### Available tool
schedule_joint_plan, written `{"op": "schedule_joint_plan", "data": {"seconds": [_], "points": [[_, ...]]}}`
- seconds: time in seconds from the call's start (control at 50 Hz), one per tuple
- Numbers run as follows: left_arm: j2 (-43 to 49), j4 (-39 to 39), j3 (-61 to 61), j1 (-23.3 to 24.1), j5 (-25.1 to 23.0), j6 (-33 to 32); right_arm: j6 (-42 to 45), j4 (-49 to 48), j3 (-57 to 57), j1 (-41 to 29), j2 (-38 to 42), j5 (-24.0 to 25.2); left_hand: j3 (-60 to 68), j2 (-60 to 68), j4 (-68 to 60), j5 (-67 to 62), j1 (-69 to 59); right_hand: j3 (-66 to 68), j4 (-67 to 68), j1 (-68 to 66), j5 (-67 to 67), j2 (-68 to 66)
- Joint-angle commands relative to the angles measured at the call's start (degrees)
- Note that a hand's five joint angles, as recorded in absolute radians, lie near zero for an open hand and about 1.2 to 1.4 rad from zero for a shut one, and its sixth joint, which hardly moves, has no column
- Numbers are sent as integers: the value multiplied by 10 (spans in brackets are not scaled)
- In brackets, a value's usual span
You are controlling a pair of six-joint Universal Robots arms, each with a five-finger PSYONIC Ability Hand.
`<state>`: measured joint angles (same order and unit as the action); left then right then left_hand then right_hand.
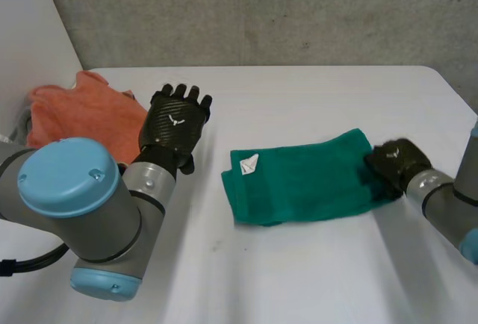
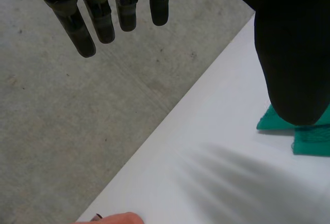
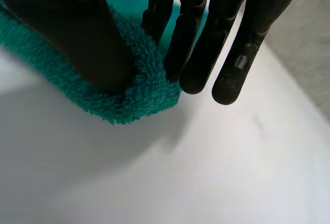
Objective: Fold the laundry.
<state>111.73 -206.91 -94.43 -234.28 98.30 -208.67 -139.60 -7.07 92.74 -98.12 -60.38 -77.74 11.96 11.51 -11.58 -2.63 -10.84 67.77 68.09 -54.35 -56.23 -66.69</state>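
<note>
A green towel (image 1: 306,178) lies folded on the white table (image 1: 299,264), a white label (image 1: 249,163) at its left end. My right hand (image 1: 396,161) is at the towel's right edge. In the right wrist view its thumb (image 3: 77,33) sinks into the green towel (image 3: 139,95), and a ridge of cloth is pinched between thumb and straight fingers (image 3: 196,43). My left hand (image 1: 175,126) hovers left of the towel, apart from it, with its fingers (image 2: 93,22) straight and holding nothing. A corner of the green towel (image 2: 309,141) peeks out past its thumb.
An orange cloth (image 1: 82,115) lies crumpled at the table's far left, behind my left arm; a bit of the orange cloth (image 2: 113,218) shows in the left wrist view. A grey wall (image 1: 261,10) rises behind the table's far edge.
</note>
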Motion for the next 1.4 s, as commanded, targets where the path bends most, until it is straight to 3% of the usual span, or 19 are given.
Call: {"op": "schedule_joint_plan", "data": {"seconds": [0.02, 0.12, 0.24, 0.28, 0.32, 0.34, 0.4, 0.46, 0.48, 0.58, 0.68, 0.78, 0.92, 1.02, 1.1, 1.28, 1.4], "points": [[-28, 1, -4, -7, 2, -1, 2, 0, -76, -136, -35, -24, -20, -15, 16, 26, 8, 122, 119, -256, -138, -133], [-45, 3, -11, -21, 4, 0, 13, -12, -106, -253, -17, -12, -20, -15, 16, 26, 8, 122, 119, -256, -138, -133], [-56, 3, -18, -33, 5, 0, 67, -15, -112, -337, 32, 22, -20, -15, 16, 26, 8, 122, 119, -256, -138, -133], [-56, 2, -17, -34, 5, 0, 67, -15, -118, -347, 38, 22, -20, -15, 16, 26, 8, -128, -131, -6, 112, 117], [-56, 2, -14, -35, 5, 0, 53, -17, -120, -347, 35, 22, -20, -15, 16, 26, 8, -531, -534, 397, 516, 520], [-56, 2, -11, -35, 5, 1, 25, -18, -123, -344, 33, 17, -20, -15, 16, 26, 8, -578, -581, 444, 562, 567], [-55, 1, -1, -32, 5, 2, -43, -15, -130, -328, 26, 5, -20, -15, 16, 26, 8, -578, -581, 444, 562, 567], [-49, 3, 21, -25, 3, 18, -169, -5, -124, -256, -10, -7, -20, -15, 16, 26, 8, -578, -581, 444, 562, 567], [-48, 3, 28, -22, 3, 27, -236, 3, -121, -221, -34, -8, -20, -15, 16, 26, 8, -578, -581, 444, 562, 567], [-9, 42, 93, 18, 0, 115, -361, 57, -130, -156, -59, -1, -16, -11, 12, 23, 5, -578, -581, 444, 562, 567], [66, 131, 170, 56, -5, 172, -364, 122, -158, -146, -22, 14, -14, -10, 10, 21, 3, -578, -581, 444, 562, 567], [145, 211, 226, 64, -13, 203, -362, 150, -206, -146, 39, 17, -7, -3, 4, 14, -4, -578, -581, 444, 562, 567], [192, 243, 239, 64, -11, 201, -340, 170, -247, -148, 108, 18, -4, 0, 0, 11, -7, -578, -581, 444, 562, 567], [215, 267, 240, 59, -10, 188, -271, 186, -255, -155, 137, 15, -4, 0, 0, 11, -7, -578, -581, 444, 562, 567], [217, 271, 239, 55, -11, 161, -227, 187, -255, -157, 139, 7, -7, -3, 4, 14, -4, -578, -581, 444, 562, 567], [184, 263, 240, 48, -25, 118, -229, 157, -218, -151, 87, 8, -17, -13, 14, 24, 6, -578, -581, 444, 562, 567], [95, 266, 244, 21, -105, 121, -298, 53, -108, -148, 0, -26, -11, -6, 7, 17, 0, -578, -581, 444, 562, 567]]}}
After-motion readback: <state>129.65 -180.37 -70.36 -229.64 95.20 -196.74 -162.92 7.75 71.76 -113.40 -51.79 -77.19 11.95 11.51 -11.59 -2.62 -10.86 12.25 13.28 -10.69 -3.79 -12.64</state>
